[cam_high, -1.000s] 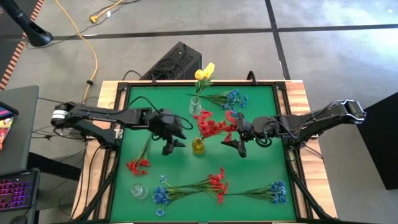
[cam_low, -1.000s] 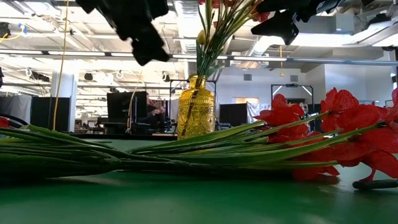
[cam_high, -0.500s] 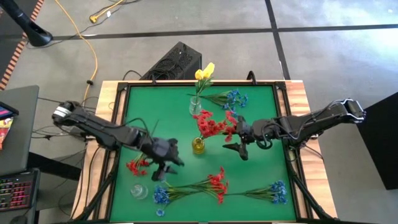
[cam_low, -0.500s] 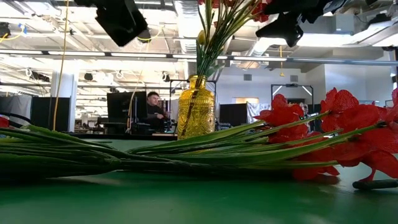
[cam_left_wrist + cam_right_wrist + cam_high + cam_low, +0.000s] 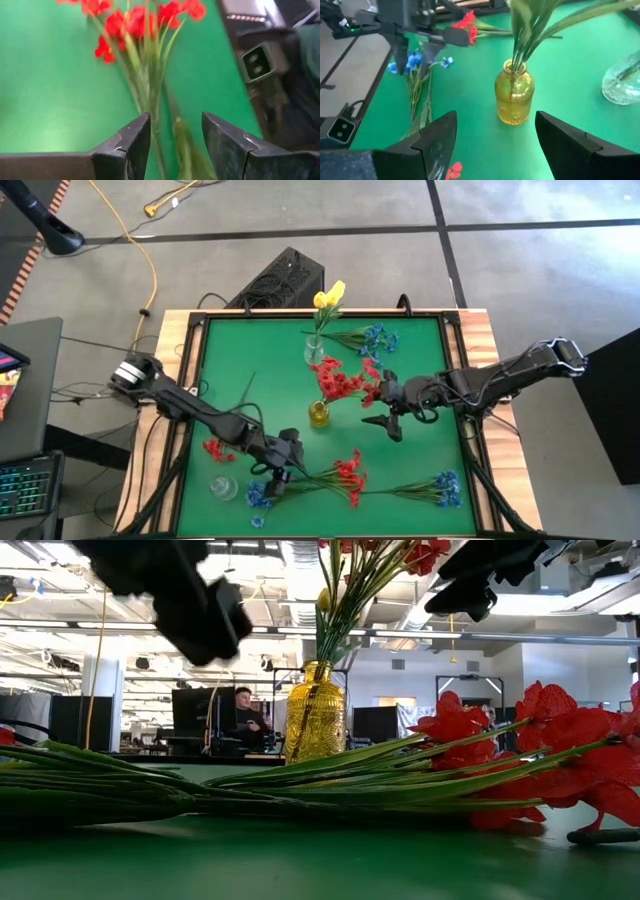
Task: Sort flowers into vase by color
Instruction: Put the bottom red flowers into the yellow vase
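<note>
Left gripper (image 5: 277,477) hovering over loose flower stems, right gripper (image 5: 385,423) waiting by the yellow vase (image 5: 319,414).

In the high view's lower middle, the left gripper is hanging with jaws spread and empty above the stems of the red spray (image 5: 345,476) lying on the green mat (image 5: 405,455). The right gripper is sitting right of centre, jaws wide apart, holding nothing. Red flowers (image 5: 343,380) are standing in the yellow vase; blue sprays (image 5: 441,488) are lying at lower right.

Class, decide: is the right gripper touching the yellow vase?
Apart. The right wrist view shows green table between the open right gripper and the yellow vase.
</note>
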